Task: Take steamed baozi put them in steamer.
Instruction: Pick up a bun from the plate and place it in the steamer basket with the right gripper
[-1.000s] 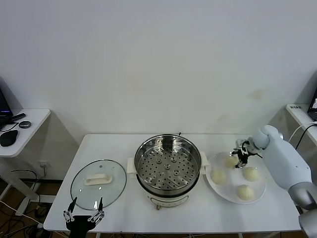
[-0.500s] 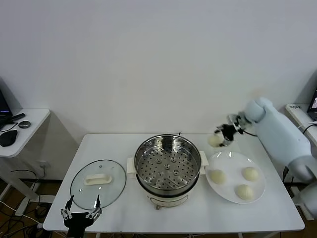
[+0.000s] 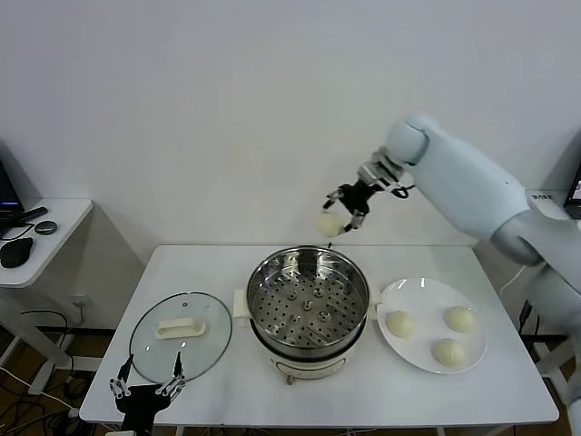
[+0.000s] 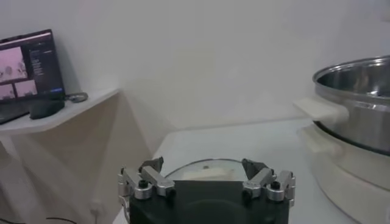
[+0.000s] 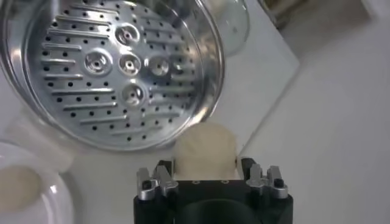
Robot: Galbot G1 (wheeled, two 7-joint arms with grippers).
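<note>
The right gripper (image 3: 342, 207) hangs in the air above the far rim of the steamer (image 3: 308, 302), at about 12 o'clock from the pot's centre, with its jaws closed on one steamed baozi (image 3: 329, 224); the right wrist view shows the bun (image 5: 205, 147) squeezed between the fingers, with the perforated tray (image 5: 106, 67) below and off to one side. The steamer sits in the middle of the white table (image 3: 227, 263), its tray bare. At 3 o'clock from the steamer, just beside its handle, lies the white plate (image 3: 416, 352) with three more buns (image 3: 399, 323) spaced apart on it. At 9 o'clock from the pot rests the glass lid (image 3: 181, 337). The left gripper (image 3: 145, 392) is parked low at the near table edge, around 6 o'clock from the lid, jaws spread wide and holding nothing.
</note>
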